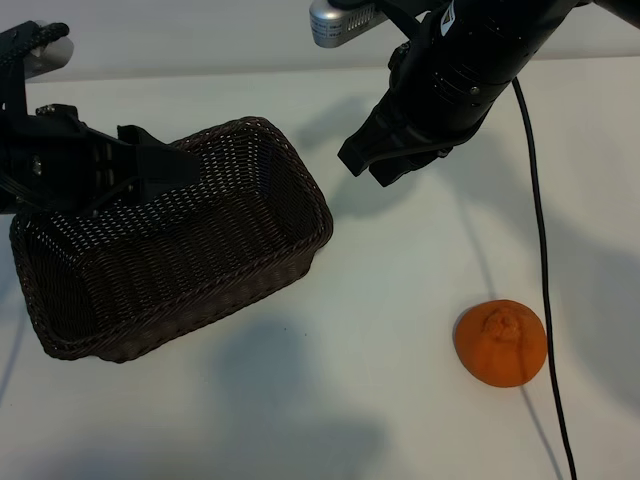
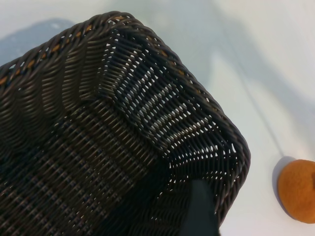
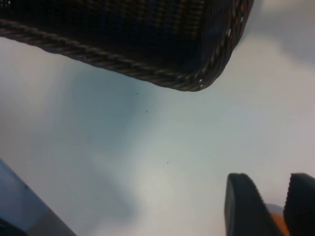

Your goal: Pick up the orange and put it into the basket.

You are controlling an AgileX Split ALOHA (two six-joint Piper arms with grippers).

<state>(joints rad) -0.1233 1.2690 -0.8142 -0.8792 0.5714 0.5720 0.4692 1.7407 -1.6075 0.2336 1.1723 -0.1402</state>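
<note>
The orange [image 1: 501, 342] lies on the white table at the front right, and it also shows in the left wrist view [image 2: 298, 189]. The dark woven basket [image 1: 310, 190] rests on the table at the left. My left gripper [image 1: 150, 165] hovers open above the basket [image 2: 236, 142]. My right gripper [image 1: 365, 165] hovers open above the table between basket and orange, with nothing in it. Its fingers [image 3: 243, 196] frame a sliver of the orange [image 3: 275, 219] beyond. A basket corner [image 3: 197, 83] shows far off.
A black cable [image 1: 545, 300] runs down the table just right of the orange. A silver cylinder [image 1: 340, 20] sits on the right arm at the top edge. Bare white table [image 1: 400, 300] lies between the basket and the orange.
</note>
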